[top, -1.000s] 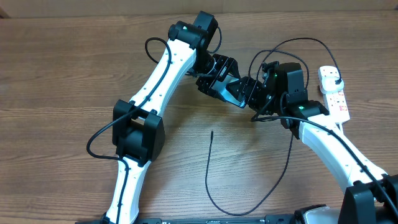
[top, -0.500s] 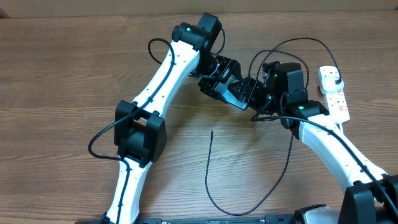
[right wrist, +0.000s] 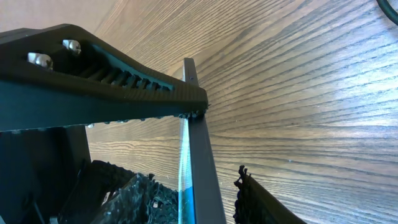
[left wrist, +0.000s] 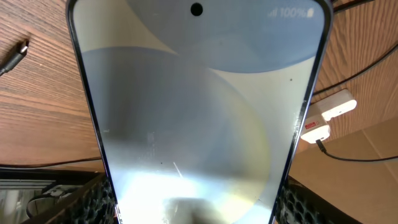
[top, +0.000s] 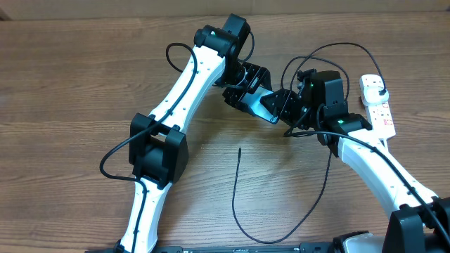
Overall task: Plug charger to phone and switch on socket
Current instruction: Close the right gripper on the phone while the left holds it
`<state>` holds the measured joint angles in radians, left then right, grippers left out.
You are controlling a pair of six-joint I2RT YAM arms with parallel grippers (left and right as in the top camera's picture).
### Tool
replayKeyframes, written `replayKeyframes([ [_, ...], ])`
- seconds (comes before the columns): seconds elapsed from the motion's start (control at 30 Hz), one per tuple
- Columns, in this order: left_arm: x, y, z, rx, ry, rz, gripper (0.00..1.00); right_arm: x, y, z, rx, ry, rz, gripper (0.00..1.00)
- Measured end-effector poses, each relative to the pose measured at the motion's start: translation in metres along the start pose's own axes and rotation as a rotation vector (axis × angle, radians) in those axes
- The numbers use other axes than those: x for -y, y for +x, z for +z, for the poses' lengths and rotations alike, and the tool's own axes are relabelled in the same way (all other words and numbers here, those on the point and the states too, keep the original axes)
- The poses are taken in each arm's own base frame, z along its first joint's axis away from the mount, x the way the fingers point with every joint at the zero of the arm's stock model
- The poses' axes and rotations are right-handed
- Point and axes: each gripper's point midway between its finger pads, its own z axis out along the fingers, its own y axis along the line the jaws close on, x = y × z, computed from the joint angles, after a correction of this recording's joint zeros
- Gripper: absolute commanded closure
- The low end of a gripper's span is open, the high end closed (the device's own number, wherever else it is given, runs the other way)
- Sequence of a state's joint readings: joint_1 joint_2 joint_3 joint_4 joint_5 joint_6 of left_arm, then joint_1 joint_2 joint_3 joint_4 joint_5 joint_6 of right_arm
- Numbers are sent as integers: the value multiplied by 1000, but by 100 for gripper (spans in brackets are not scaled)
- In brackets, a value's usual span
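above the far middle of the desk, off its surface, the phone is held in the air between the two arms; the left gripper is pinching it by its long sides, with the ribbed pads pressed on the dark edges, one at each side; the screen faces the left wrist camera, pale blue and grey, with a small "100%" at one corner.

the right gripper stands at the free end of the phone with its jaws spread around it; the upper finger is over the screen of the phone, the lower finger is just beside the edge and apart from it, so it is not clamped.

near the right edge of the desk lies the socket, white, with red switch marks; one outlet at its far end holds the white plug with a black cable; the other outlets i cannot see well.

the charger lies on the desk in a loop toward the near edge; its connector tip rests near the middle of the desk, well apart from the phone.
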<state>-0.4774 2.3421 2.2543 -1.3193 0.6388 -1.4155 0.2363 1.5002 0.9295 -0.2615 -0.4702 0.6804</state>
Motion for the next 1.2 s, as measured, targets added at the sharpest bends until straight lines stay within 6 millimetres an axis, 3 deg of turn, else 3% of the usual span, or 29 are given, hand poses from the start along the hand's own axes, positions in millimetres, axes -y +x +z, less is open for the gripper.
replayKeyframes([
  [0.27,0,0,0,0,-1,1,96,0,0,0,1,2,1,65],
  [1.2,0,4,3,-3,-6,8,96,3,-3,0,17,19,1,76],
])
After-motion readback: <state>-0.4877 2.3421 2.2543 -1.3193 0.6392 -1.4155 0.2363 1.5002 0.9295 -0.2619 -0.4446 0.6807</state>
